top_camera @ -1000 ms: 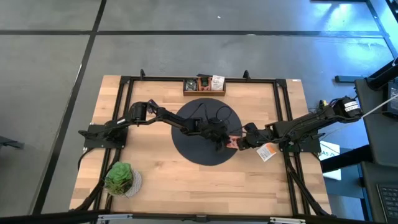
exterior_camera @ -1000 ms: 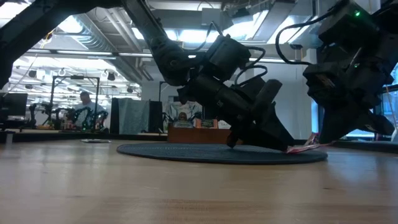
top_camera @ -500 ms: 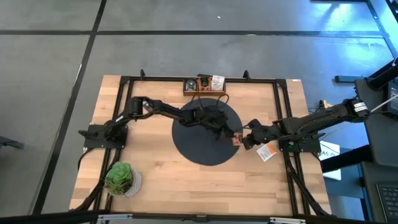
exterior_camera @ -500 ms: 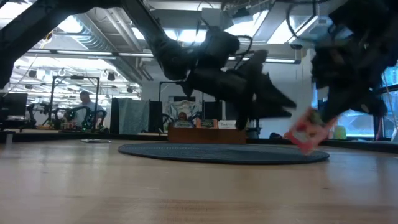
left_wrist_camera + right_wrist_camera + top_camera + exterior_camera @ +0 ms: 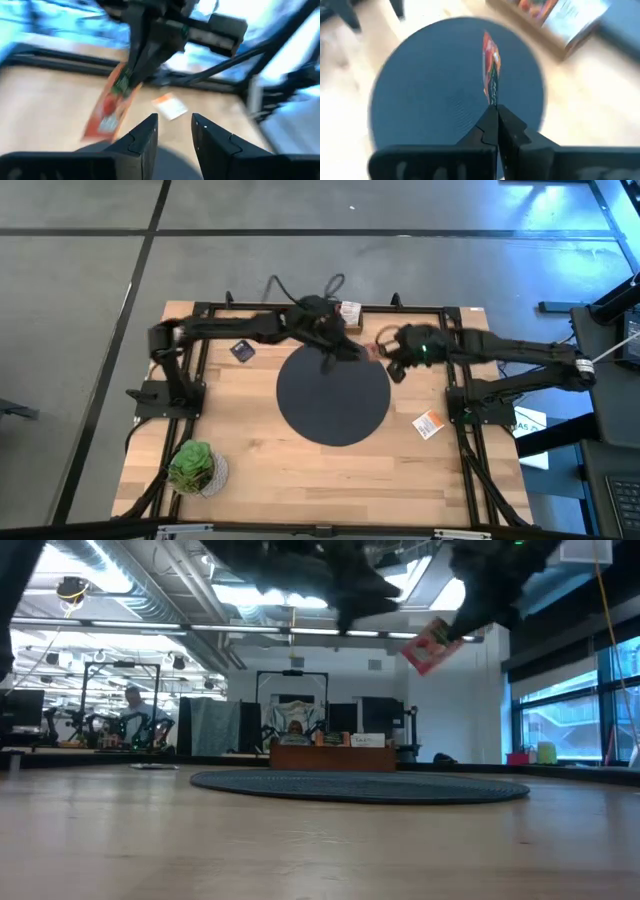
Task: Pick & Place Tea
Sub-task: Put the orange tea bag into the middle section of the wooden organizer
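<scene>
Wooden table, black round mat at centre. Above its far edge, red tea packet pinched in right gripper, jaws clamped, raised high. Alongside, left gripper, fingers apart, empty. Beyond, wooden box.

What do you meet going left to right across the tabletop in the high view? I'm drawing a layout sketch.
Green plant → dark packet → black round mat → red tea packet held in the right gripper → orange-and-white packet.
</scene>
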